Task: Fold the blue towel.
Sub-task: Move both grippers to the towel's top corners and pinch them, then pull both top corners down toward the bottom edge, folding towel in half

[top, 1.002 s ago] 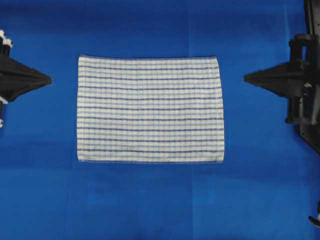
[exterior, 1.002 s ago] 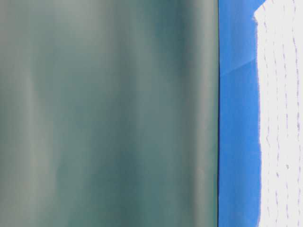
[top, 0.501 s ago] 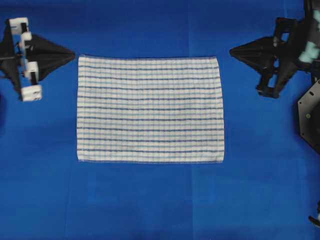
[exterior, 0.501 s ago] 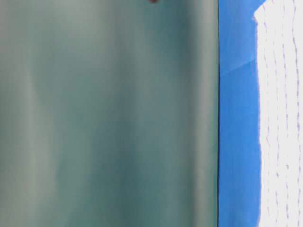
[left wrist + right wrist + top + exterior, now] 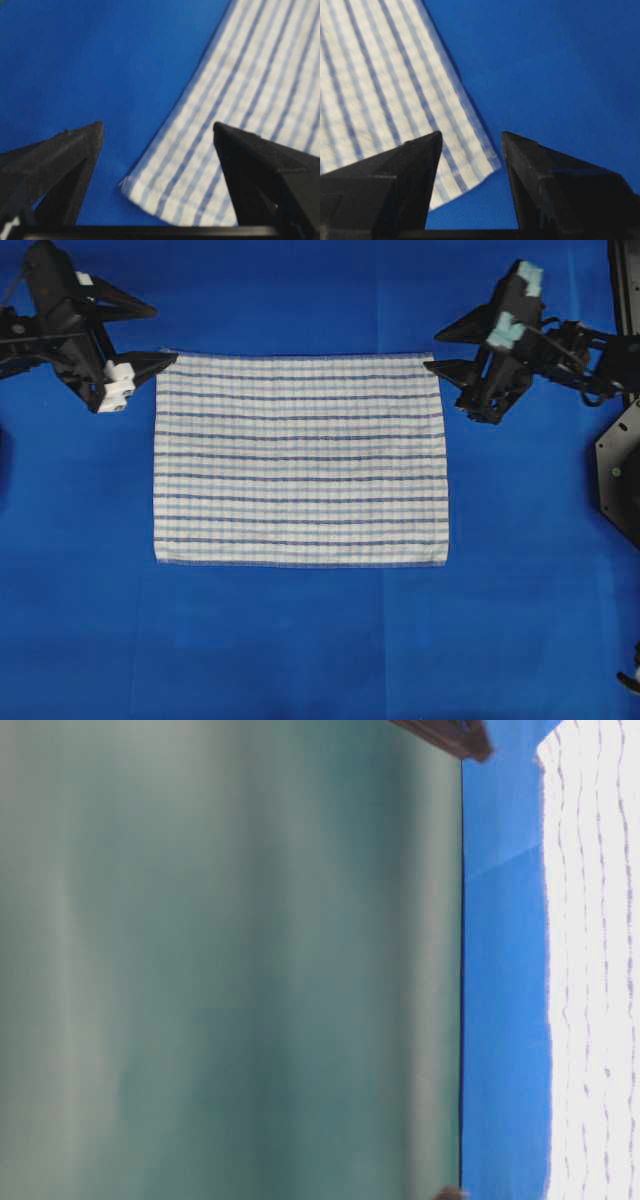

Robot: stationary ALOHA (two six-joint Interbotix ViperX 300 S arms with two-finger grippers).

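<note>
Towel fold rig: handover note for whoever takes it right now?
Left gripper: open, at the towel's far-left corner, which lies between its fingers; nothing gripped.
Right gripper: open, at the far-right corner; nothing gripped.
Towel: spread flat on the blue table cover, unfolded.
Done: both grippers lined up on the far corners.
Left: close on both corners, lift, carry the far edge over to the near edge, release.

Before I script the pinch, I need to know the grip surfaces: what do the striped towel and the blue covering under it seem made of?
The blue-striped white towel: apparently thin woven cotton, matte; the striped check weave and a hemmed corner lying flat show in the left wrist view. Blue table covering: probably smooth matte fabric or sheet, with faint fold creases; unclear which.
</note>
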